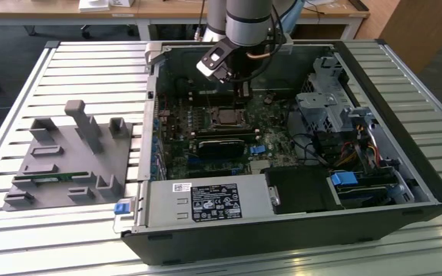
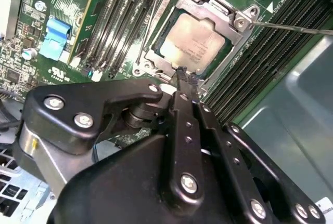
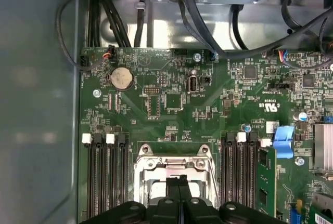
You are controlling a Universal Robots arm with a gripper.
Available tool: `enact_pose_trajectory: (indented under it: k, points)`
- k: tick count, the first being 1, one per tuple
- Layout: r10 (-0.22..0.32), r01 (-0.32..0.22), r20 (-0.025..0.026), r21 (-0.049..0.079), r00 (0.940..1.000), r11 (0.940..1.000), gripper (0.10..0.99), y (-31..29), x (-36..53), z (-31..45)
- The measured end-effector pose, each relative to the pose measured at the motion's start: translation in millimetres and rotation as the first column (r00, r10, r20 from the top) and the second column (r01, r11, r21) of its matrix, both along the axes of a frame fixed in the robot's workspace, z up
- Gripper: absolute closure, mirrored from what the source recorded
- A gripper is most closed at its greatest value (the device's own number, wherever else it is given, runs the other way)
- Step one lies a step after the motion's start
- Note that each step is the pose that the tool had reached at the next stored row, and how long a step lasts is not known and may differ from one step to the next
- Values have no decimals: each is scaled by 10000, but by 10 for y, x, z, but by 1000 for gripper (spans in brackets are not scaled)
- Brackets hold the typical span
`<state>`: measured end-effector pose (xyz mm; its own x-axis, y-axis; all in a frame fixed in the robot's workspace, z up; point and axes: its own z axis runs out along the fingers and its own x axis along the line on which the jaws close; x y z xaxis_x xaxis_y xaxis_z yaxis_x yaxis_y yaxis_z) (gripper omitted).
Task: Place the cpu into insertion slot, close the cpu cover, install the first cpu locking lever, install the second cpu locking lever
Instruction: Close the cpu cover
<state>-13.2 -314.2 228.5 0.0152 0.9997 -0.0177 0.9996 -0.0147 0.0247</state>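
**benchrat:** In the second wrist view the gripper (image 2: 183, 77) has its own body blocking a big chunk of the motherboard (image 2: 62, 5). Its tip also covers one corner of the cpu (image 2: 195, 44). The print on the chip is way too small to make out.

**socketguy:** Same deal in the first wrist view. The cpu cover (image 3: 151, 168) gets chopped by the picture's edge, and the gripper hides its middle.

**benchrat:** That thin locking lever (image 2: 291, 26) runs off the edge too, so I can't tell where it ends.

**socketguy:** In the exterior view the socket (image 1: 227, 117) is too tiny to judge, and the arm (image 1: 246, 23) is cut off up top.
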Motion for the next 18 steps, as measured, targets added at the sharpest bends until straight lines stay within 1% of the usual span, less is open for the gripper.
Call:
enact_pose_trajectory:
  k: [10,18]
  points:
    - [-1,1,1,0,10000,10000,980,0,-6,-20]
    - [-1,1,2,4,10000,10000,980,1,-28,-34]
